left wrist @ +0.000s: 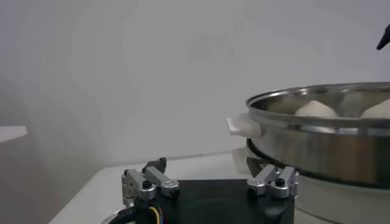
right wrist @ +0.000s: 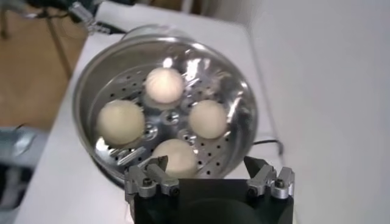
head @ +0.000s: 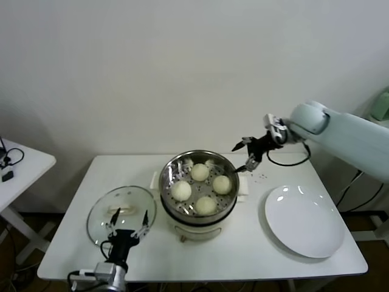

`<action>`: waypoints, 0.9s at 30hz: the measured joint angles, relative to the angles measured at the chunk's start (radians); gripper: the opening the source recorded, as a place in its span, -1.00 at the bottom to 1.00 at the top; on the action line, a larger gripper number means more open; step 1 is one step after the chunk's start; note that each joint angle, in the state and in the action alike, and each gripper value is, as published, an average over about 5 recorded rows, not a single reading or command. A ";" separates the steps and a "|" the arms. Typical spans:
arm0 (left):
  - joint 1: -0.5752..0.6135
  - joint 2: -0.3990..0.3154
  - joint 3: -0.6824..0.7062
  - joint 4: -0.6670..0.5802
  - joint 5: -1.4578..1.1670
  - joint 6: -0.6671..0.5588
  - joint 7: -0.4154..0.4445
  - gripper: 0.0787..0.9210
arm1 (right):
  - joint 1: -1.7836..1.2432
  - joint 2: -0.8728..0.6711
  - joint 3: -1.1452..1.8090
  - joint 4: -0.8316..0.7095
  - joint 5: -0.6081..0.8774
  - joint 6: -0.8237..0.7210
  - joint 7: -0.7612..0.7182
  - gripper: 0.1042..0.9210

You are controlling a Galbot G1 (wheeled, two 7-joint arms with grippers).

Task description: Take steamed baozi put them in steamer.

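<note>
Baozi (head: 200,172) four in steamer (head: 226,201), right claw (head: 245,152) wide, empty, beside rim, left claw (head: 130,224) wide, parked

We see the steamer (head: 197,191) filling the middle of the table (head: 73,243), its basket floor taken up by four baozi (head: 200,172) with only narrow gaps between them. The space above its open rim is unobstructed. Our right gripper (head: 244,154) hangs with fingers spread above the rim's far right edge. The white plate (head: 304,222) lies bare on the right, well apart from the pot. On the left, the glass lid (head: 120,213) sits just beside the steamer, and our left gripper (head: 129,226), fingers spread, stands over its near edge, crowding that side.
</note>
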State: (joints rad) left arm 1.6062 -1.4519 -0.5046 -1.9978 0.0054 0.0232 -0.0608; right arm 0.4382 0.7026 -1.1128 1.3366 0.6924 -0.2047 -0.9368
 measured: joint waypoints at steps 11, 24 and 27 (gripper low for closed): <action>0.001 -0.019 0.006 -0.004 0.007 -0.029 -0.004 0.77 | -0.613 -0.153 0.650 0.197 -0.100 0.100 0.266 0.76; -0.010 -0.024 -0.010 -0.014 0.003 -0.040 0.003 0.77 | -1.417 0.092 1.471 0.366 -0.251 0.259 0.444 0.76; -0.012 -0.026 -0.015 -0.014 0.000 -0.040 0.003 0.77 | -1.568 0.180 1.607 0.382 -0.272 0.298 0.470 0.76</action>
State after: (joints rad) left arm 1.5947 -1.4775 -0.5195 -2.0118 0.0059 -0.0167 -0.0575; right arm -1.1295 0.8829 0.4940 1.7182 0.4208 0.0935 -0.4672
